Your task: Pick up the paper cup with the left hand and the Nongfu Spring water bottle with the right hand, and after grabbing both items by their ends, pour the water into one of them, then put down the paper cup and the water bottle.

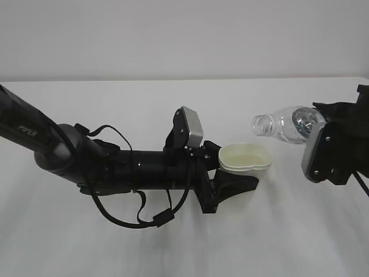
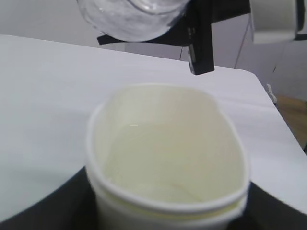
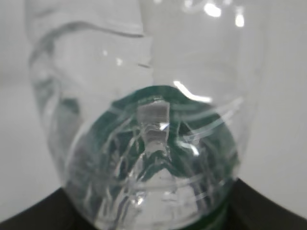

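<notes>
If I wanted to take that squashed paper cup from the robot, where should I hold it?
Probably by the far side wall of the paper cup, just under the rolled rim, coming from the open side away from the left hand. The jaws already squeeze the near side, pressing the mouth into an oval. It holds water, so keep it upright and grip gently.

the paper cup [image 1: 247, 156] is matt, cream-tinted paper with a smooth inner wall and a rolled rim [image 2: 168, 203]. the nongfu spring water bottle [image 1: 288, 123] is clear, glossy plastic, ribbed and creased, catching bright glints [image 3: 153, 158]; a dark green label shows through it. the left hand [image 1: 233, 184] is matt black plastic with a smooth grey top plate, rubbery black cables trailing. the right hand [image 1: 334, 150] looks alike. the table [image 1: 115, 248] is smooth, matt white.
</notes>
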Tool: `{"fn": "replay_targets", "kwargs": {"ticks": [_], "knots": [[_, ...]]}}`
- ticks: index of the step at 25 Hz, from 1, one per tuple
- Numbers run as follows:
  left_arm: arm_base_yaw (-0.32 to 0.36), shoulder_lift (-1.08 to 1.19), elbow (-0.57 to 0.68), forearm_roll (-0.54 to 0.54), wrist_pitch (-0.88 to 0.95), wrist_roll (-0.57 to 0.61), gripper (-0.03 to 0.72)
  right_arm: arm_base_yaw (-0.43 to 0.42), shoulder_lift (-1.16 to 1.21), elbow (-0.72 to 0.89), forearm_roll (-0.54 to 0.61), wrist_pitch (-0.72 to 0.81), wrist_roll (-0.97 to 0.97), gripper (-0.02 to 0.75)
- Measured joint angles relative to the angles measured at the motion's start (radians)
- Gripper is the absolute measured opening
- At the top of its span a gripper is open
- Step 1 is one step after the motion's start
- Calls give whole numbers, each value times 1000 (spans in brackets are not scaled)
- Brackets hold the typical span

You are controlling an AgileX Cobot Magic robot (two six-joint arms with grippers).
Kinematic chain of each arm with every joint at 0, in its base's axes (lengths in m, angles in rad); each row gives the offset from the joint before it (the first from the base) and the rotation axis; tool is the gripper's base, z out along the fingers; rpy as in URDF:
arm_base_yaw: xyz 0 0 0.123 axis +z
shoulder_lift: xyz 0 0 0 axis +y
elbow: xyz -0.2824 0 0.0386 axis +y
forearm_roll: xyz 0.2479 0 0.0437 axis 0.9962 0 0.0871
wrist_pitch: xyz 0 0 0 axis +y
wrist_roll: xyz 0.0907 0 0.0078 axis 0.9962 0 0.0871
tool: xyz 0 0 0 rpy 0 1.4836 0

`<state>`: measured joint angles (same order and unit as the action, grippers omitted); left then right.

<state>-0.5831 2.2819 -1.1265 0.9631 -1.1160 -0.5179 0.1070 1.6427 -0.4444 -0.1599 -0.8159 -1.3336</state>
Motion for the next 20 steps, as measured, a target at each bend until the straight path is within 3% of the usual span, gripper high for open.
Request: {"fn": "replay_targets", "kwargs": {"ticks": [20], "knots": [[14, 0, -16, -69, 4, 0, 429, 0, 0, 4, 39, -189, 499, 384]]}}
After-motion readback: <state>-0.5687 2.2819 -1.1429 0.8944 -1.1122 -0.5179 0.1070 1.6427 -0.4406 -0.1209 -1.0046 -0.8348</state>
